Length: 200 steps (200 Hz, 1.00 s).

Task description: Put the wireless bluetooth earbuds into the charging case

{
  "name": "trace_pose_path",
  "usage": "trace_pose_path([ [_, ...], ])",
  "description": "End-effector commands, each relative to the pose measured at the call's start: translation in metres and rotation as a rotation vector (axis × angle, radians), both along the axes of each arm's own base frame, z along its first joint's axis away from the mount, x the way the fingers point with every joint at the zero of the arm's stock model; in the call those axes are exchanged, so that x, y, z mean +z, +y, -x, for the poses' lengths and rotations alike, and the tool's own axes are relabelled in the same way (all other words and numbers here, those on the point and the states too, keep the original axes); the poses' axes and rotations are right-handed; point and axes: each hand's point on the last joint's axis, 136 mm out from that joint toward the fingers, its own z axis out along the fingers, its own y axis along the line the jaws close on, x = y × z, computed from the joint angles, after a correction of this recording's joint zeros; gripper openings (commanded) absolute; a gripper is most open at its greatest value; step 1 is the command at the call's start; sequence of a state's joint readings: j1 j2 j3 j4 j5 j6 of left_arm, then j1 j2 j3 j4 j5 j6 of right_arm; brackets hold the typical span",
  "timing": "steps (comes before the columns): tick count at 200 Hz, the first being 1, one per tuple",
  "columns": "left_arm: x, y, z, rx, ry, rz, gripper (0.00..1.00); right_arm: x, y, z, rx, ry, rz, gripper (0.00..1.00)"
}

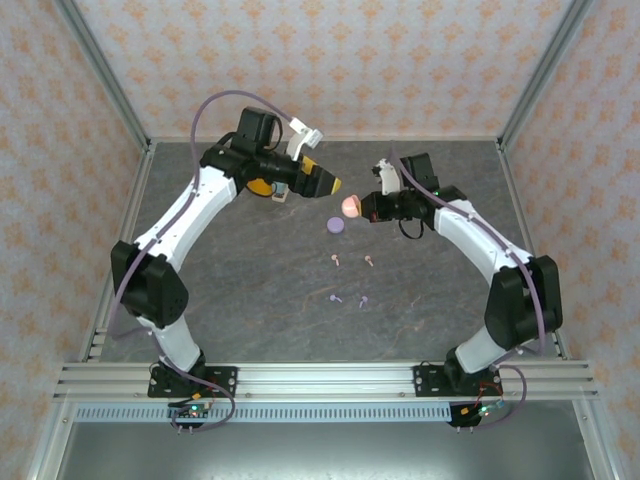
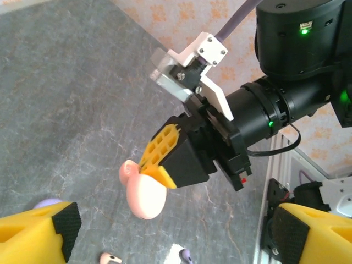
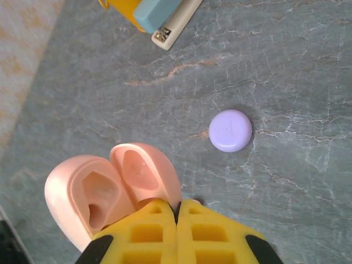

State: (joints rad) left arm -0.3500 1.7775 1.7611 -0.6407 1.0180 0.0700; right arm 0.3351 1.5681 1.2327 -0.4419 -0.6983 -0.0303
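My right gripper point(image 3: 179, 206) is shut on the edge of the pink charging case point(image 3: 110, 187), which is hinged open with both hollow halves empty. From above, that case point(image 1: 350, 205) hangs at the right gripper point(image 1: 368, 207), mid-table. The left gripper point(image 1: 320, 184) stands open a little to its left, holding nothing; its wide-apart fingers point(image 2: 38, 231) frame the pink case point(image 2: 144, 195). Two pink earbuds point(image 1: 338, 261) point(image 1: 369, 262) and two lilac earbuds point(image 1: 336, 298) point(image 1: 363, 300) lie loose nearer the arms. One pink earbud point(image 2: 110, 257) and one lilac earbud point(image 2: 186, 254) show at the frame's bottom.
A shut lilac case point(image 1: 336, 226), a round disc point(image 3: 230, 130), lies on the grey stone tabletop point(image 1: 250, 300) just below the pink case. A pale blue and cream part point(image 3: 165, 16) sits by the left arm. Patterned walls and metal posts enclose the table.
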Motion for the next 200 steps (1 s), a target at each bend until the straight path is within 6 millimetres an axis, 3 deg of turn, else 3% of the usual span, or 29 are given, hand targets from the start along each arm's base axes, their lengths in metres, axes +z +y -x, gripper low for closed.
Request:
trace_pose_path([
  [1,-0.032,0.010,0.016,-0.105,0.162,-0.064,0.86,-0.006,-0.003,0.003,0.084,-0.026,0.120,0.00],
  [32,-0.050,0.007,0.021,-0.193,0.251,-0.059,0.79,-0.010,0.000,0.002,0.130,-0.026,0.155,0.00],
  [72,-0.073,0.004,0.012,-0.192,0.285,-0.064,0.77,-0.020,0.013,0.009,0.181,-0.006,0.158,0.00],
  [110,-0.090,0.000,0.008,-0.200,0.322,-0.062,0.69,-0.024,0.025,0.016,0.211,0.001,0.146,0.00],
  [200,-0.117,-0.009,0.013,-0.235,0.378,-0.066,0.61,-0.015,0.040,0.019,0.231,-0.008,0.095,0.00],
])
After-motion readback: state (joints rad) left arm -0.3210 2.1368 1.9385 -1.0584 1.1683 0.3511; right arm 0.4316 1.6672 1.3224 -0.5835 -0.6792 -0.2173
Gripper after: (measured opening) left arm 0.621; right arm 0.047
